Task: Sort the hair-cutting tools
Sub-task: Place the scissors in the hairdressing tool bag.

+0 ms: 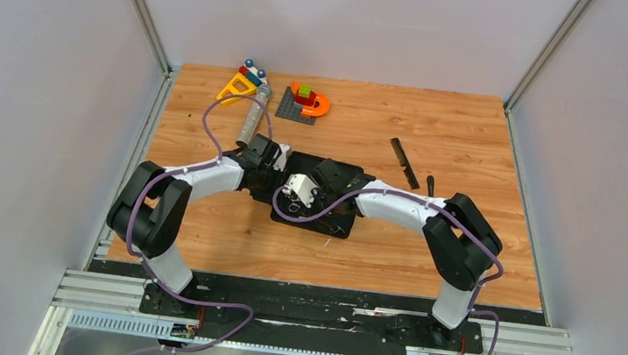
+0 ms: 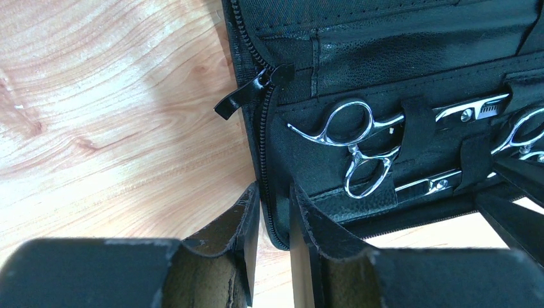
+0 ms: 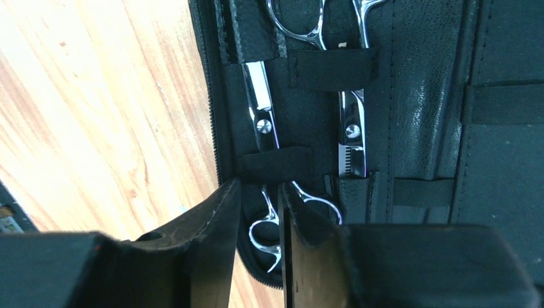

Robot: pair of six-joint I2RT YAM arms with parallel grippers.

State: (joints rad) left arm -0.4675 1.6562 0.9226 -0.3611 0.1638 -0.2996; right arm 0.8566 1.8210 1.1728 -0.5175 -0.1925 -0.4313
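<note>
Steel scissors (image 2: 359,151), slim, rigid and probably slick, sit strapped inside an open black case (image 2: 385,51) at the centre of the table (image 1: 474,133) in the overhead view. Judged light, they are best pinched at the ringed handles or pivot, not the sharp blades. At lower centre of the left wrist view, the left gripper (image 2: 274,215) is clamped on the case's zipped edge. The right gripper (image 3: 260,212), lower centre of its own view, stands slightly parted astride one scissor ring; whether it grips cannot be told. Right of the case overhead lie the long black comb (image 1: 404,162) and, just beside it, the shorter comb-like tool (image 1: 430,186), both thin, flat and likely flexible.
</note>
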